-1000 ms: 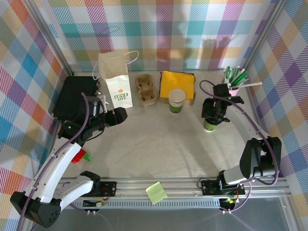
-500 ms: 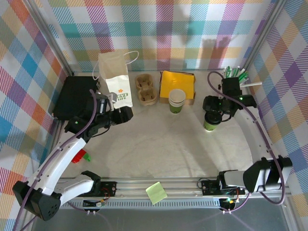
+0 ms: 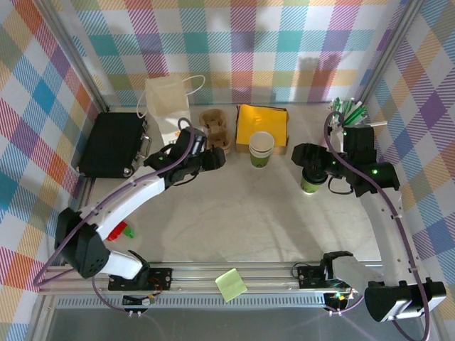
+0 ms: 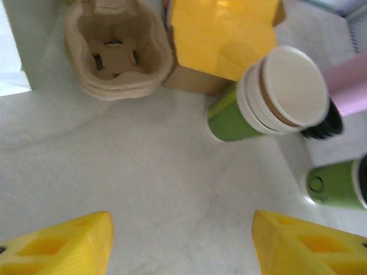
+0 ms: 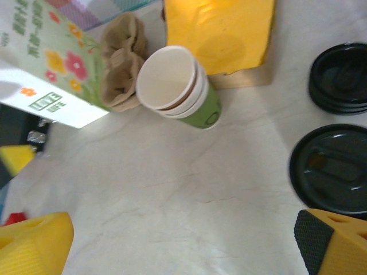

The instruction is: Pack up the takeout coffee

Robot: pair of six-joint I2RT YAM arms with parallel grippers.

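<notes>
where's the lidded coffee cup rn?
Top view, right side of the table: the lidded coffee cup stands just in front of the black lid stack, right of the open cup stack.

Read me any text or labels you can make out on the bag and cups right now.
Paper bag, green label under an orange flower: too blurred to read.
Paper bag, green lettering near its top corner: blurred and cut off, unreadable.
Stacked cups, round mark on the green band: no legible letters.
Nothing else carries readable text.
</notes>
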